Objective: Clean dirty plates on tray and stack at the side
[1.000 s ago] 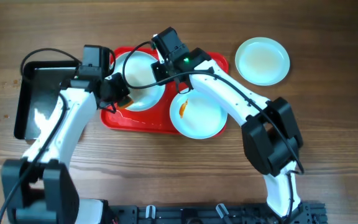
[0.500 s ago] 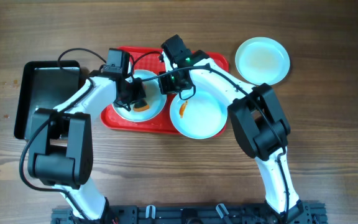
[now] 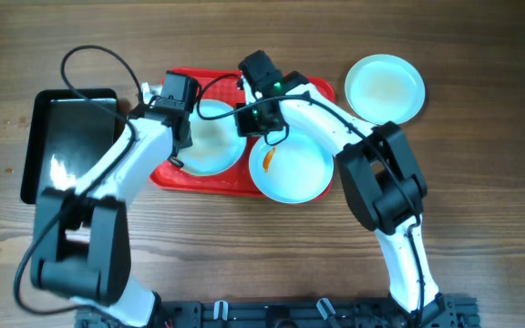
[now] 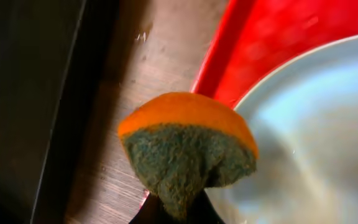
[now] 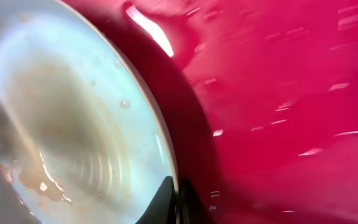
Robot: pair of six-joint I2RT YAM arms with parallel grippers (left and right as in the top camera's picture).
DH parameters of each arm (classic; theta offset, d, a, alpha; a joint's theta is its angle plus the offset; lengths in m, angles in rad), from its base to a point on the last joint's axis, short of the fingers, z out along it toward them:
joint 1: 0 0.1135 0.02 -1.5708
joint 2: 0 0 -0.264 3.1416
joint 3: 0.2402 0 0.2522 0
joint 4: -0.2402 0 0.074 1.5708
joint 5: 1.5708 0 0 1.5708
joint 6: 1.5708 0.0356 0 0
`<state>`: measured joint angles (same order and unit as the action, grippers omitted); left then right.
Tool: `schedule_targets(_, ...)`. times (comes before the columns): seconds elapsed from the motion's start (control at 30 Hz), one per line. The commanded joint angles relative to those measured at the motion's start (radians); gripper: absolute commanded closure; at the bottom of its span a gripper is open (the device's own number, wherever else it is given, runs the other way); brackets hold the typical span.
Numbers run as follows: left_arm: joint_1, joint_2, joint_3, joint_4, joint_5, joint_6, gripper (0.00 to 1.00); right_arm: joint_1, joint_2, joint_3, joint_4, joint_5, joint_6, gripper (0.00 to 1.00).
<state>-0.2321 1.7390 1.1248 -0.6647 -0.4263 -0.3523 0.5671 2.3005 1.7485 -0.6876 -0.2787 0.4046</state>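
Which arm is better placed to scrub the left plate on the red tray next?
Left: the left gripper holds the sponge at that plate's rim; the right gripper only pinches its edge.

On the wooden tabletop we see a glossy black tray at the left. Just beside it, across a strip of bare wood, is a red tray with a raised rim. A white-bluish plate lies by itself on the wood off the red tray's far right corner, while a smeared plate with an orange streak overlaps the tray's near right rim, most of it over the tray.
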Motion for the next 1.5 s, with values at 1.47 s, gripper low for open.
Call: schedule_targets(1.47,-0.012,-0.267,-0.016,-0.175,0.400,-0.112,0.96,0.229,-0.401,0.007,0.299,1.442,-0.961,0.96)
